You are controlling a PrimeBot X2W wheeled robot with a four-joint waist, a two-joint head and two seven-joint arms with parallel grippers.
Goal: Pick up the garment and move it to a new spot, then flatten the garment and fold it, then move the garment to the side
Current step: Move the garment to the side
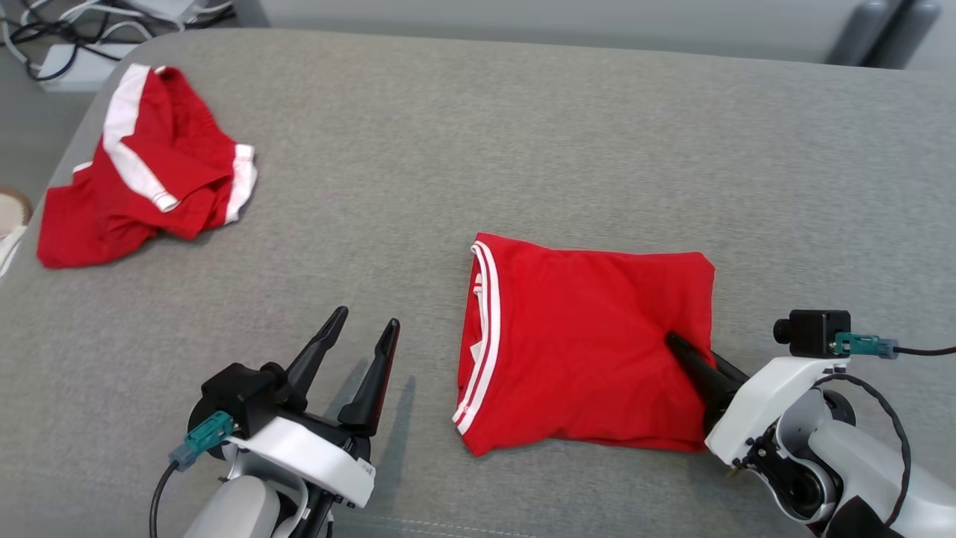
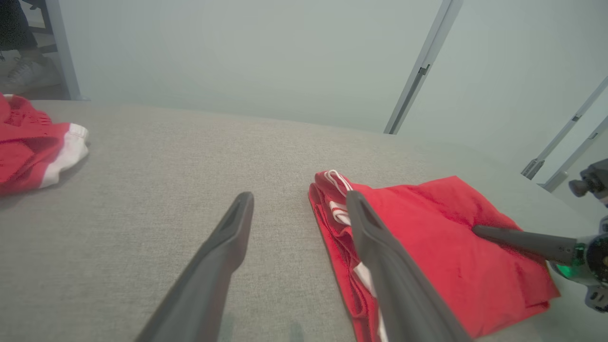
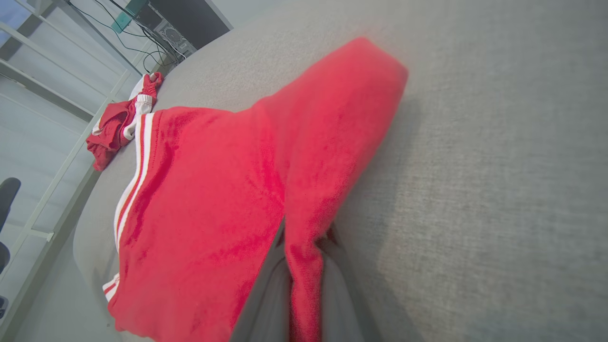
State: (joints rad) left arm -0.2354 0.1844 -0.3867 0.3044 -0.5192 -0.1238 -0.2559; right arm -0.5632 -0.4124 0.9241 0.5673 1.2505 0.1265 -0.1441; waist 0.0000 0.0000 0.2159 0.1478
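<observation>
The folded red garment point(image 1: 590, 344) with white striped trim lies flat on the grey cloth-covered table point(image 1: 523, 134), right of centre. My right gripper point(image 1: 676, 345) is shut on the garment's right edge. A pinched fold of red cloth point(image 3: 304, 266) rises between its two fingers point(image 3: 266, 304) in the right wrist view. My left gripper point(image 1: 366, 317) stands open just left of the garment, above bare table, with nothing between its fingers. In the left wrist view the left gripper point(image 2: 299, 195) points past the garment point(image 2: 441, 237), and the right gripper point(image 2: 479, 231) reaches onto the cloth from the right.
A second red garment point(image 1: 149, 179) with white bands lies crumpled at the table's far left corner. Cables and a white box point(image 1: 67, 52) sit on the floor beyond that corner. The table's rounded left edge is close to the crumpled garment.
</observation>
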